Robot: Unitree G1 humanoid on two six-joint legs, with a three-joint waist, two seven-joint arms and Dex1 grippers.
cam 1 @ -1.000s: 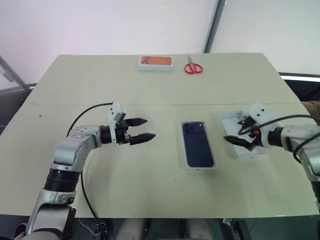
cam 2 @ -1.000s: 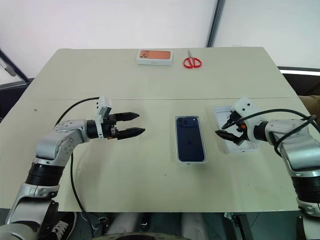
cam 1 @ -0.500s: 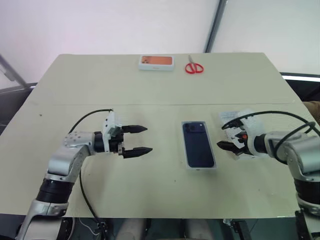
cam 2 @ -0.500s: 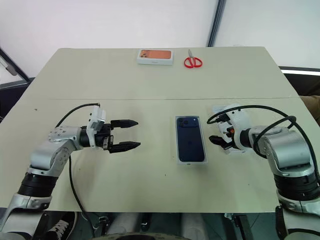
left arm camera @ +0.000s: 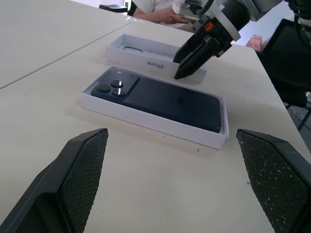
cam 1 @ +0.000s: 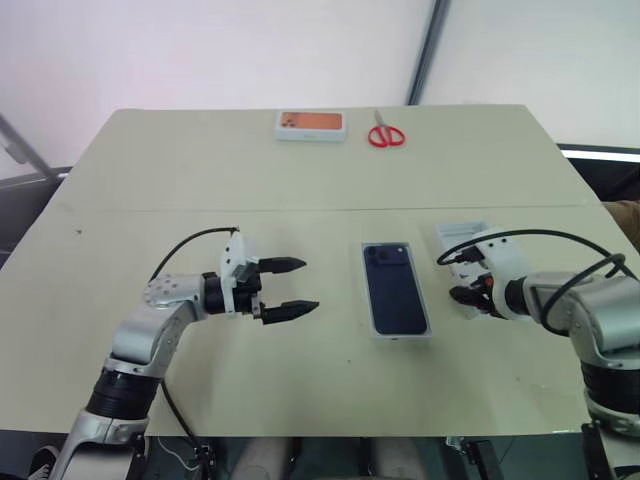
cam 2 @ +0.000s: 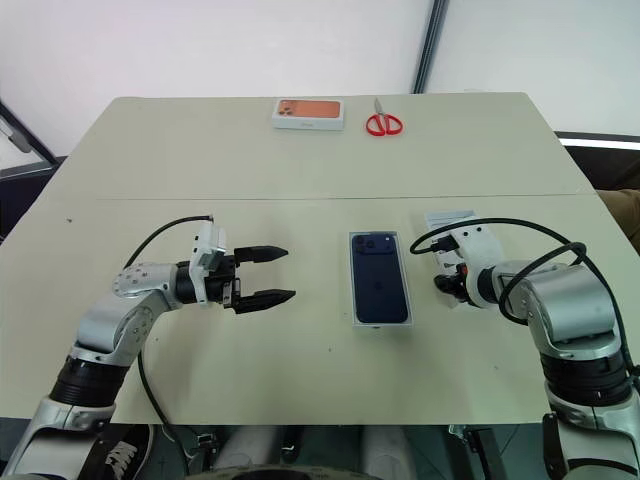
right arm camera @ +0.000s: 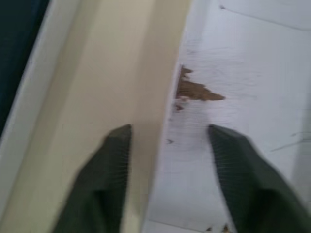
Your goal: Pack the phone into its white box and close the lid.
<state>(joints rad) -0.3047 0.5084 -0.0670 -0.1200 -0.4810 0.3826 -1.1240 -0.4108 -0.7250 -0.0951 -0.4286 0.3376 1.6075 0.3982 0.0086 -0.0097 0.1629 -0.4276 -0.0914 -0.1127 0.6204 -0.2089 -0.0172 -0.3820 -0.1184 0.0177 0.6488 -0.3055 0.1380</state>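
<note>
One slim navy phone (cam 1: 396, 289) (glossy back up, camera cluster at its far corner) lies in the white box (left arm camera: 146, 115) mid-tabletop (cam 1: 300, 180), right gripper (left arm camera: 187, 68) straddling the lid (left arm camera: 141, 52) wall just beside it, left gripper (cam 1: 295, 288) spread empty.

Left pincer (cam 1: 297, 287) level, fingers spread wide; right pincer (right arm camera: 167, 160) pitched down — fingers apparently partly apart.
</note>
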